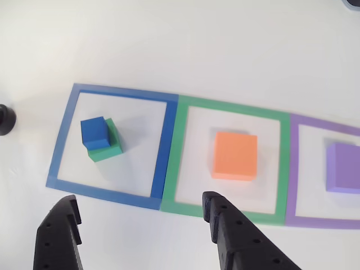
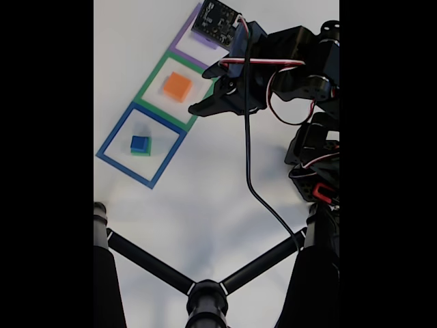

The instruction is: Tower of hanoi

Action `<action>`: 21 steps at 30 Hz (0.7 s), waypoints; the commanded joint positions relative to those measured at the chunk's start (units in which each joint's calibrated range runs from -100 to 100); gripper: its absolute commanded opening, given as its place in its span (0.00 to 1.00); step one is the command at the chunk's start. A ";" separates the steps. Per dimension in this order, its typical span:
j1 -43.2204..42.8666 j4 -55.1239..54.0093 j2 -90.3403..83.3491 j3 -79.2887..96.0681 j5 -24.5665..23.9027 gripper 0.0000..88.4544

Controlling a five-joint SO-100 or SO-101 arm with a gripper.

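Note:
The small blue cube (image 1: pixel 94 132) sits on the green block (image 1: pixel 108 147) inside the blue square frame (image 1: pixel 62 143). The orange block (image 1: pixel 235 155) lies alone in the green frame (image 1: pixel 174 157). The purple block (image 1: pixel 343 167) rests in the purple frame (image 1: pixel 293 169), cut off by the right edge of the other view. My gripper (image 1: pixel 139 198) hangs open above the table's near side, with nothing between its black fingers (image 1: pixel 216 211). In the fixed view the gripper (image 2: pixel 200 90) hovers over the green frame's edge, right of the orange block (image 2: pixel 177 87); the blue cube (image 2: pixel 140 143) is lower left.
A black knob (image 1: pixel 5 120) sits at the left edge of the other view. In the fixed view, black tripod legs (image 2: pixel 147 263) cross the lower white table and a dark cable (image 2: pixel 249 157) trails down from the arm (image 2: pixel 307 75) at the right.

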 commanded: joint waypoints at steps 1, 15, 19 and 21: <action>-2.60 -9.42 -3.54 7.73 0.00 0.30; -6.48 -59.69 2.07 40.44 0.00 0.34; -8.01 -70.05 6.55 44.53 0.00 0.36; -8.77 -75.31 9.68 45.80 0.00 0.37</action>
